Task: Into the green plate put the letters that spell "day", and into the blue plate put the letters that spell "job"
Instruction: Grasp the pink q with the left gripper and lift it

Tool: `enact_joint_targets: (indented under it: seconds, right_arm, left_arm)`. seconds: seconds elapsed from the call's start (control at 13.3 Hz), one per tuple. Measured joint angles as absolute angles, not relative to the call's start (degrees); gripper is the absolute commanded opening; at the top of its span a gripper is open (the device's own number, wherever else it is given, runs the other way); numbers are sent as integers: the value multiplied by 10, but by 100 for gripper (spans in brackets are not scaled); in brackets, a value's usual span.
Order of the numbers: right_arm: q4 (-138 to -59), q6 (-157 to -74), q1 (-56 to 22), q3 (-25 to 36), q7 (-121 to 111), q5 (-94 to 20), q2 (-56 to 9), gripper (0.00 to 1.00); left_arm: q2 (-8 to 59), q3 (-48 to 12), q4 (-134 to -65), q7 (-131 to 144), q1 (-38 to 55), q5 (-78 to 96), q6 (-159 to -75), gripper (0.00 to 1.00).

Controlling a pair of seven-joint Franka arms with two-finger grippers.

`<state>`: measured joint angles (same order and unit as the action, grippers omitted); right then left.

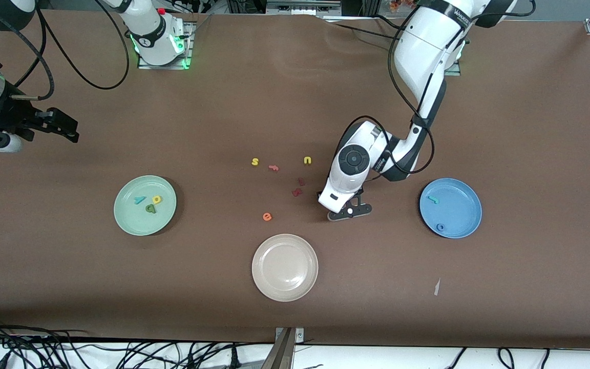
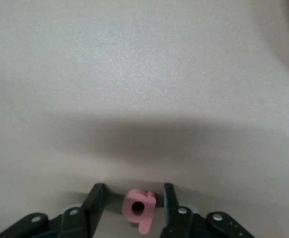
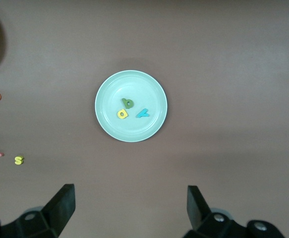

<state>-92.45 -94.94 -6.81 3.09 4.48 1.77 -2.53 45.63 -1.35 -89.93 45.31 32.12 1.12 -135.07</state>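
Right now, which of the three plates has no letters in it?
The beige plate, the one nearest the front camera. The green plate holds three letters, and the blue plate holds two: a teal hooked one and a blue ring.

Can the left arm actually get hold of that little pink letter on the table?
Probably yes. The left end effector is down at the table with its fingers either side of the salmon-pink letter, a gap showing on each side, and nothing blocks them.

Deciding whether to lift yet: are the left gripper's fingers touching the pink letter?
Apart. The left wrist view shows the salmon-pink letter lying on the table between the left gripper fingers, with a strip of table visible on each side.
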Motion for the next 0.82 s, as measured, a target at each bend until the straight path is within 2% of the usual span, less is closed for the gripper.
enact_joint_targets:
  seconds: [0.38, 0.82]
  right_arm:
    - [-921, -949, -68, 31, 45, 18, -25, 100]
    - [-916, -949, -68, 31, 45, 18, -25, 100]
  left_arm:
    - [456, -14, -898, 453, 321, 11, -1350, 36]
    - [455, -14, -898, 450, 321, 11, -1348, 26]
